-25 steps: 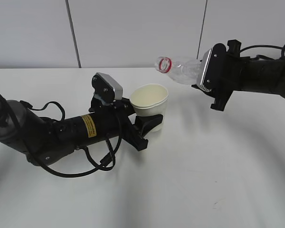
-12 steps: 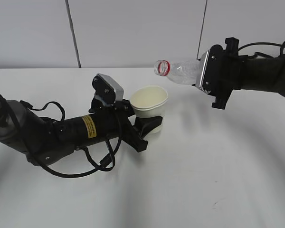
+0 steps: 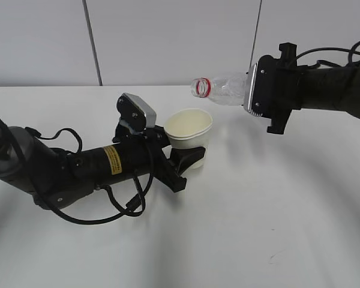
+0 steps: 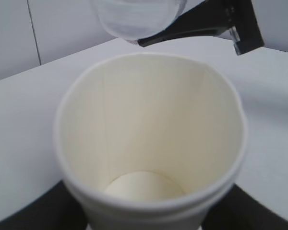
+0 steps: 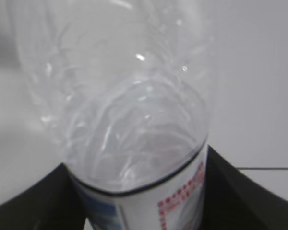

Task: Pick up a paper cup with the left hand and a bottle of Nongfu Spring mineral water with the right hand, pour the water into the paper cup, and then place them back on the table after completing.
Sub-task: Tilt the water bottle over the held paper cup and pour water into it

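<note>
Above the table (image 3: pixel 240 228), left hand (image 3: pixel 189 157) jaws clamping paper cup (image 3: pixel 189 135), right hand (image 3: pixel 259 96) jaws gripping tipped bottle (image 3: pixel 223 90)

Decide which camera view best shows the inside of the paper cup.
The left wrist view: it looks straight into the paper cup, down to its bottom. The exterior view shows only its outside, rim and part of the inner wall. The right wrist view shows only the bottle.

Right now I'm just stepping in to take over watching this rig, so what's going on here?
The left hand holds a paper cup upright, low over the table. The right hand holds a clear plastic bottle lying about level in the air, its uncapped, red-ringed mouth pointing left, above and just beyond the cup's rim. No stream shows, and the cup's inside looks dry.
</note>
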### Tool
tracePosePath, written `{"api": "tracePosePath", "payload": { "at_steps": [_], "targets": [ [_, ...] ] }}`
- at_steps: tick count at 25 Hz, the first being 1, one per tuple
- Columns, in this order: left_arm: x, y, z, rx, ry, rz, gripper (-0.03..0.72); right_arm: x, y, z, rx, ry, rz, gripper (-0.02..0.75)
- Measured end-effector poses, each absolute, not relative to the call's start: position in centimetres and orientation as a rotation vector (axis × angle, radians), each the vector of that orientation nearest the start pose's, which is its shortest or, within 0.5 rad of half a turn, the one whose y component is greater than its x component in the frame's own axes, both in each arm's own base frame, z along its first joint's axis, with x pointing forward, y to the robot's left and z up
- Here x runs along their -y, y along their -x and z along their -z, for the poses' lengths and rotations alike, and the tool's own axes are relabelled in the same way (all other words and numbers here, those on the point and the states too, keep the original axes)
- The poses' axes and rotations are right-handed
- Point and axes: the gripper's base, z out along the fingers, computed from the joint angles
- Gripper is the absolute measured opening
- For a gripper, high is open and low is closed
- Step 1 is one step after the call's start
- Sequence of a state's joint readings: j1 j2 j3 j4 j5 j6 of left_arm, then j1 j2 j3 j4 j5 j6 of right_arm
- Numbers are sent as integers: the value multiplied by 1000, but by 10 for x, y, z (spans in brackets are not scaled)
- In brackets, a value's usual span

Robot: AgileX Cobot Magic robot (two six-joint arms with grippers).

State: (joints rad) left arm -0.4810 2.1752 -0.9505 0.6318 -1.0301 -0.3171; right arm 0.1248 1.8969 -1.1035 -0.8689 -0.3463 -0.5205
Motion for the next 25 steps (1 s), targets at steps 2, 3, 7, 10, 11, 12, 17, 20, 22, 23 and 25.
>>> {"api": "tracePosePath", "payload": {
  "at_steps": [2, 3, 7, 10, 11, 12, 17, 20, 22, 23, 25],
  "targets": [
    [223, -328, -99, -1611, -838, 783, 397, -74, -404, -192, -1400, 1524, 512, 446],
    [223, -328, -99, -1611, -838, 783, 397, -74, -404, -192, -1395, 1530, 517, 446],
    [223, -328, -99, -1613, -838, 782, 396, -74, -404, -192, -1377, 1552, 534, 446],
    [223, -328, -98, -1618, -839, 779, 396, -74, -404, -192, -1365, 1565, 544, 446],
    [223, -328, -98, -1618, -839, 779, 396, -74, -404, -192, -1359, 1571, 550, 446],
    [223, -328, -98, -1618, -839, 779, 396, -74, -404, -192, -1354, 1577, 554, 446],
    [223, -328, -98, -1618, -839, 779, 396, -74, -404, -192, -1336, 1595, 569, 446],
    [223, -328, -98, -1618, -839, 779, 396, -74, -404, -192, -1319, 1613, 583, 446],
    [223, -328, -98, -1618, -839, 779, 396, -74, -404, -192, -1306, 1625, 593, 446],
    [223, -328, -98, -1618, -839, 779, 396, -74, -404, -192, -1301, 1630, 597, 446],
    [223, -328, -98, -1618, -839, 779, 396, -74, -404, -192, -1296, 1635, 602, 446]
  ]
}}
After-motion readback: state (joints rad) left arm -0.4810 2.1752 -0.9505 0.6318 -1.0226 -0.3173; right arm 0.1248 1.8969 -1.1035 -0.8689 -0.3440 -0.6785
